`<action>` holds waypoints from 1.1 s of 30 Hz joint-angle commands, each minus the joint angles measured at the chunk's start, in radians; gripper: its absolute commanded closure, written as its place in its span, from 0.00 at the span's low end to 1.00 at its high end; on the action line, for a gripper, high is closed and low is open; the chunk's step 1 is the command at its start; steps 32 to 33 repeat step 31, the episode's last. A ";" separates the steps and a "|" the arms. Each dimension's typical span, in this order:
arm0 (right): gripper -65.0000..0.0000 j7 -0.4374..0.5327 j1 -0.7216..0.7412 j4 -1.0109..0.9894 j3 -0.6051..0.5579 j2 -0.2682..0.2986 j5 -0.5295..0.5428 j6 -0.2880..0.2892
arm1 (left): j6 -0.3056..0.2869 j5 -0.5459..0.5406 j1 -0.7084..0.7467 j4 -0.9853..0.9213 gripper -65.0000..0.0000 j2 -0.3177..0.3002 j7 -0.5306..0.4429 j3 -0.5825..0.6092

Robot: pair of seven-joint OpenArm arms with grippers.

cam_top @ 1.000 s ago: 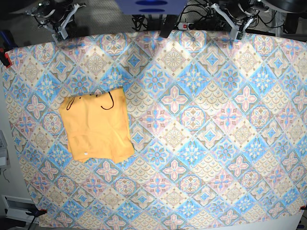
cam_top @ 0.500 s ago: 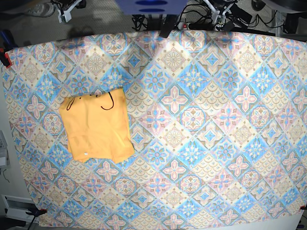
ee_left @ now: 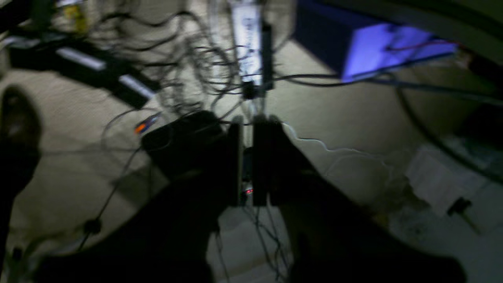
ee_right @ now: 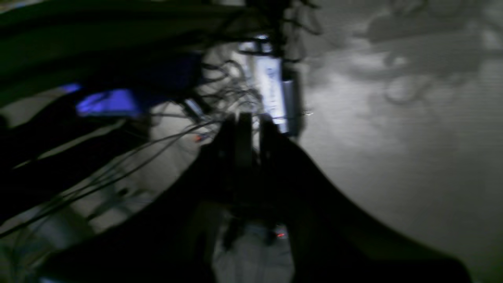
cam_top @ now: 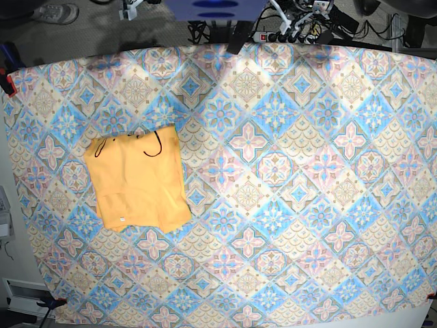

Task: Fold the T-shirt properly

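Note:
The yellow-orange T-shirt [cam_top: 138, 179] lies folded into a rough rectangle on the left part of the patterned tablecloth [cam_top: 287, 171]. Its dark neckline trim is at its far edge and a small white label is near its front edge. Neither wrist view shows the shirt. My left gripper [ee_left: 246, 120] is shut and empty, held over the floor behind the table. My right gripper [ee_right: 251, 118] is also shut and empty, over the floor and cables. In the base view only small bits of both arms show at the top edge, far from the shirt.
Behind the table's far edge lie tangled cables [cam_top: 293, 20], a white power strip [ee_left: 246, 43] and a blue-lit box [ee_left: 377, 51] on a grey carpet. A shoe [cam_top: 58, 12] shows at the top left. Red clamps hold the cloth's corners.
Both arms have pulled back past the table's far edge and nearly left the base view. The T-shirt has not moved.

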 commanded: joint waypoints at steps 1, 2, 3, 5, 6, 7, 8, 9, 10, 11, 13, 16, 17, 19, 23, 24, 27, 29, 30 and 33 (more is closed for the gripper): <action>0.95 0.032 0.002 -0.014 0.003 0.023 0.008 0.003 | 0.031 0.001 -0.014 -0.044 0.95 -0.010 -0.017 0.020; 0.95 0.045 0.014 -0.030 0.003 0.023 0.008 0.003 | 0.057 0.001 -0.033 -0.083 0.95 -0.010 -0.038 0.042; 0.95 0.055 0.026 -0.042 0.003 0.023 0.008 0.002 | 0.078 0.001 -0.053 -0.117 0.94 -0.010 -0.061 0.066; 0.95 0.075 0.051 -0.063 0.003 0.023 0.008 0.002 | 0.112 0.000 -0.088 -0.185 0.94 -0.010 -0.118 0.121; 0.95 0.081 0.065 -0.073 0.003 0.023 0.008 0.002 | 0.124 -0.006 -0.103 -0.214 0.94 -0.010 -0.141 0.151; 0.95 0.081 0.077 -0.079 0.003 0.022 0.008 0.002 | 0.135 -0.006 -0.119 -0.245 0.94 -0.010 -0.164 0.172; 0.95 0.081 0.089 -0.082 0.003 0.022 0.008 -0.004 | 0.144 -0.006 -0.131 -0.272 0.94 -0.010 -0.176 0.186; 0.95 0.081 0.099 -0.083 0.003 0.020 0.008 -0.023 | 0.155 -0.006 -0.146 -0.298 0.94 -0.010 -0.188 0.197; 0.95 0.080 0.105 -0.083 0.003 0.013 0.008 -0.052 | 0.167 -0.006 -0.166 -0.327 0.94 -0.005 -0.204 0.207; 0.95 0.080 0.112 -0.083 0.003 -0.004 0.008 -0.087 | 0.178 -0.002 -0.182 -0.357 0.94 0.009 -0.225 0.213; 0.95 0.080 0.128 -0.083 0.001 -0.023 0.008 -0.124 | 0.199 0.001 -0.206 -0.395 0.94 0.015 -0.261 0.217; 0.95 0.078 0.132 -0.097 0.004 -0.032 0.008 -0.132 | 0.224 0.001 -0.252 -0.442 0.94 0.015 -0.288 0.218; 0.95 0.078 0.135 -0.105 0.010 -0.049 0.014 -0.132 | 0.232 0.001 -0.264 -0.450 0.94 0.016 -0.291 0.218; 0.95 0.078 0.155 -0.122 0.012 -0.086 0.016 -0.133 | 0.256 0.001 -0.281 -0.458 0.94 0.018 -0.291 0.218; 0.95 0.081 0.174 -0.139 0.012 -0.135 0.016 -0.185 | 0.274 0.001 -0.287 -0.452 0.94 0.019 -0.293 0.217; 0.95 0.081 0.175 -0.139 0.012 -0.146 0.011 -0.210 | 0.274 0.001 -0.287 -0.452 0.94 0.019 -0.293 0.217; 0.95 0.081 0.191 -0.137 0.010 -0.156 0.010 -0.259 | 0.274 0.001 -0.284 -0.452 0.94 0.019 -0.293 0.217; 0.95 0.081 0.214 -0.137 0.010 -0.173 0.010 -0.259 | 0.274 0.001 -0.281 -0.452 0.94 0.019 -0.294 0.217; 0.95 0.081 0.220 -0.137 0.010 -0.178 0.010 -0.259 | 0.274 0.001 -0.281 -0.452 0.94 0.019 -0.294 0.217; 0.95 0.081 0.227 -0.137 0.010 -0.179 0.010 -0.259 | 0.274 0.001 -0.281 -0.452 0.94 0.019 -0.294 0.217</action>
